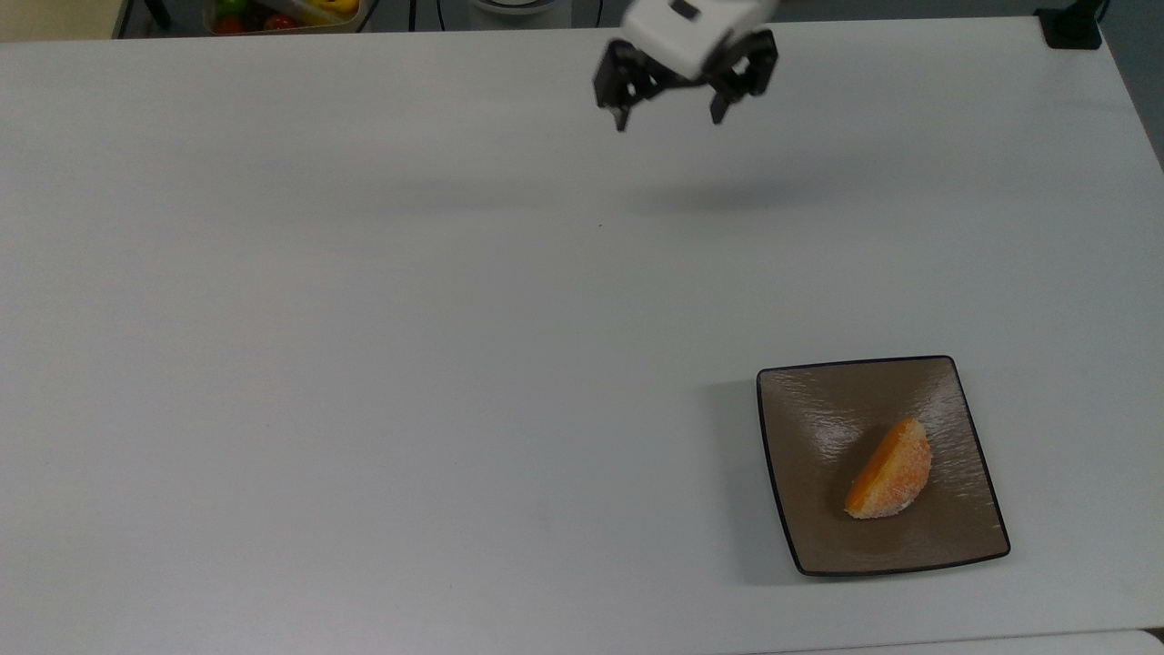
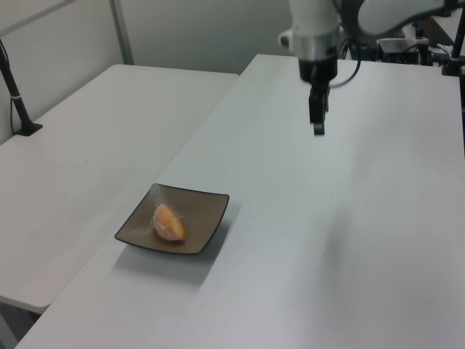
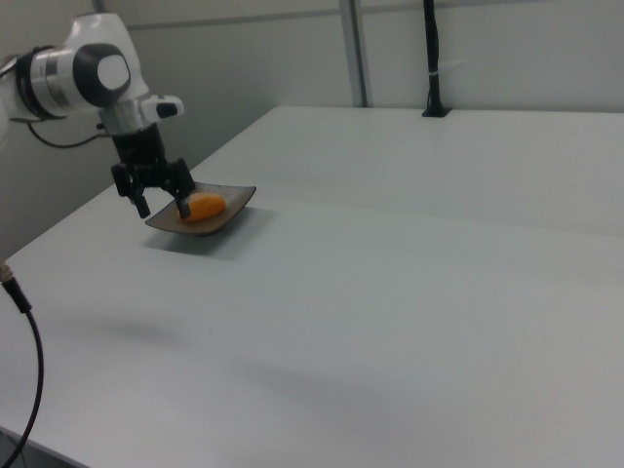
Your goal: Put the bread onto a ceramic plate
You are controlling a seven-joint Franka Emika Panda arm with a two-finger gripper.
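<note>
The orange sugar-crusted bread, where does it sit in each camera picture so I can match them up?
Top view: the orange sugar-speckled bread lies lower right.
Left view: it lies left of centre, low.
Right view: it sits upper left, just past the open black gripper.
Shared landmark: the square glossy brown ceramic plate under the bread.

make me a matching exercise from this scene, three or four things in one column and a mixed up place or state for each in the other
Things:
1. small orange-golden sugar-speckled bread
2. square glossy brown ceramic plate
3. black two-finger pincer
4. white table

States or places:
A. open, hanging in the air, holding nothing
B. lying on the plate
C. bearing the plate
D. near the top view's lower right corner, resting on the table

Pairs: 1-B, 2-D, 3-A, 4-C
</note>
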